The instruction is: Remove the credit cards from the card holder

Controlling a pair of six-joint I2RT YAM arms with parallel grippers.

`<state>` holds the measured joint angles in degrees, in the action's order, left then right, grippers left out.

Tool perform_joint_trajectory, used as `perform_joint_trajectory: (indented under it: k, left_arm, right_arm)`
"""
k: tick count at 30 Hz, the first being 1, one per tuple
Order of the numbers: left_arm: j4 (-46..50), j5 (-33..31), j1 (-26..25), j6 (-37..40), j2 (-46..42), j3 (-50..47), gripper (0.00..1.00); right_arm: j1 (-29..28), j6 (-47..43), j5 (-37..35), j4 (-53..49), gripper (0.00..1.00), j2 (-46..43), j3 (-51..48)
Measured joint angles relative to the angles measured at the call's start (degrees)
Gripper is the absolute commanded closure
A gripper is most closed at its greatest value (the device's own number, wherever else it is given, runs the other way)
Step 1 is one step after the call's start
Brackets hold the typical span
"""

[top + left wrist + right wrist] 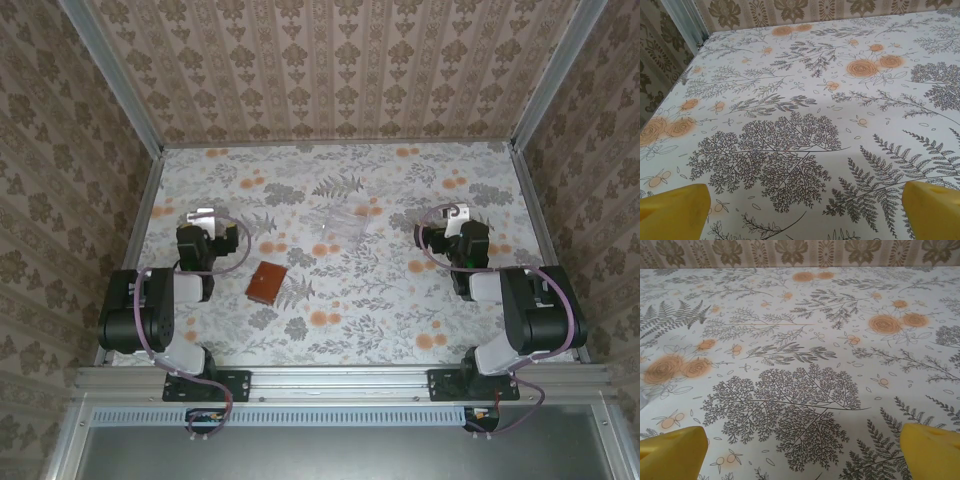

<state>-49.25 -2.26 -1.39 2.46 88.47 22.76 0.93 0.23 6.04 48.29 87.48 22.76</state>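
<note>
The holder [266, 283] lies folded shut on the flowered table [400, 320], its reddish-brown outside facing up, left of centre and towards the near edge. It is turned slightly askew to the table's sides. A clear tray [345, 222] sits farther back and to the right, about mid-table and apart from the holder. Your left gripper [203, 215] is parked to the left of the holder and a little farther back, and touches nothing. Its arm [150, 310] is folded back towards the near left corner. From the left wrist you see the gripper [800, 215] with its yellow fingers [672, 210] spread wide at the bottom corners of the view, released, with bare cloth between them. Your right gripper [455, 213] sits well to the right, past the tray and well apart from the holder, with its arm [535, 310] bent back towards the near right corner. In the right wrist view the gripper [802, 452] is likewise released, its yellow fingers [930, 450] set wide over the fern and rose print and grasping nothing.
</note>
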Motion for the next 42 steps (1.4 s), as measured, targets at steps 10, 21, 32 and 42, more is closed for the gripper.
perform_joint_trajectory:
  k: [10,21,32,42]
  left_arm:
    - [0.0,1.0,0.0,0.2,0.0,0.0,0.00]
    - [0.0,1.1,0.0,0.2,0.0,0.0,0.00]
    - [0.0,1.1,0.0,0.2,0.0,0.0,0.00]
    - [0.0,1.1,0.0,0.2,0.0,0.0,0.00]
  right_arm:
    - [0.0,0.0,0.5,0.0,0.00,0.0,0.0]
    - [0.0,0.0,0.7,0.0,0.00,0.0,0.0]
    - [0.0,0.0,0.7,0.0,0.00,0.0,0.0]
    - [0.0,0.0,0.7,0.0,0.00,0.0,0.0]
